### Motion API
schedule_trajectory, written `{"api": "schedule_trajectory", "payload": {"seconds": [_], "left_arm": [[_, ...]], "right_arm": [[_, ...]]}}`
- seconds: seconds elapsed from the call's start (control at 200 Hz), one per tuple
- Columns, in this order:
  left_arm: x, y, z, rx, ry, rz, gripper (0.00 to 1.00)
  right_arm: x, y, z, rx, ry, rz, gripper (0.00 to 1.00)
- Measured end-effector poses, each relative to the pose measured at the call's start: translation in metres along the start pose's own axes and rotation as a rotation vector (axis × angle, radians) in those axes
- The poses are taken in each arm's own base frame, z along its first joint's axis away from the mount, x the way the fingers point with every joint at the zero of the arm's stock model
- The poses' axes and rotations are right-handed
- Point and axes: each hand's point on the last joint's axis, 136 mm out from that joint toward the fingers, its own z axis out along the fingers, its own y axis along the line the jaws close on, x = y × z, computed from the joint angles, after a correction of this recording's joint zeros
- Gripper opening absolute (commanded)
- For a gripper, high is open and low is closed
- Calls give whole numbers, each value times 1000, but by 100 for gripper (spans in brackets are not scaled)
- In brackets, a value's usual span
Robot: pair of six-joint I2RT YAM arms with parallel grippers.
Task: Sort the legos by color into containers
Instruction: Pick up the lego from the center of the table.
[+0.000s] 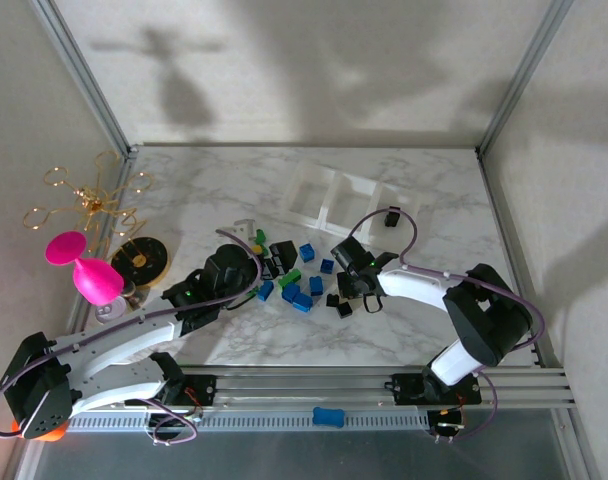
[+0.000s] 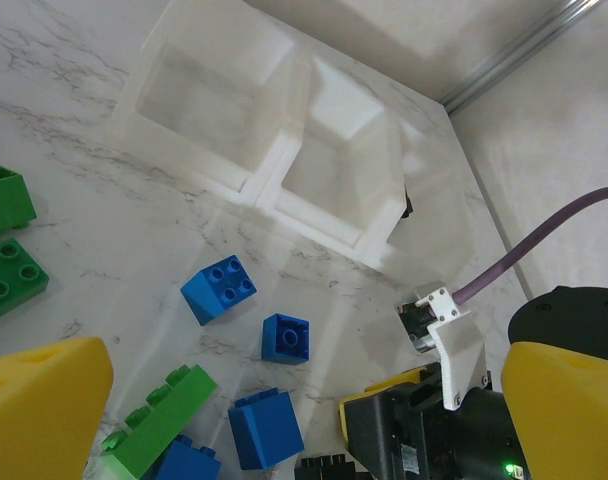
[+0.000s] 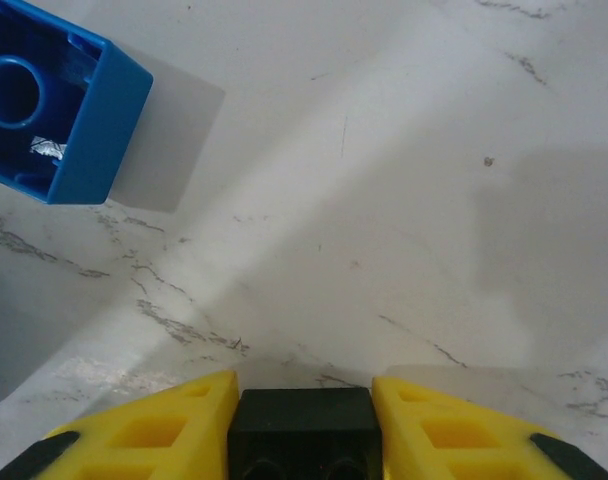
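Three containers (image 2: 274, 185) ahead of spread left hand (image 2: 309, 400); one dark piece (image 1: 392, 217) at the rightmost. Right hand (image 3: 304, 400) pinches one black lego (image 3: 302, 432).

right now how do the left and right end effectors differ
The left end effector stands wide open and empty; the right end effector is pinched on a black lego. The left hangs above a blue lego and a green lego; the right sits low over the marble table. Both have yellow fingers.
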Motion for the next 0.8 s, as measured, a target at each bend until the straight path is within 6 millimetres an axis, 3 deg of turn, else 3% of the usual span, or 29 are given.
{"api": "schedule_trajectory", "payload": {"seconds": [0.135,0.28,0.461,0.621,0.801], "left_arm": [[1,0,1,-2,2,2,99],[2,0,4,-8,9,9,100],[-2,-7,11,-3,11,22,100],[-3,-15,20,5,22,40,100],[-5,-24,29,22,28,54,99]], "right_arm": [[-5,-5,-6,19,-10,10,37],[-33,-18,-20,35,-66,70,37],[-90,-59,-42,85,-185,208,36],[-128,-101,-59,142,-279,305,36],[-159,-133,-57,195,-328,361,36]]}}
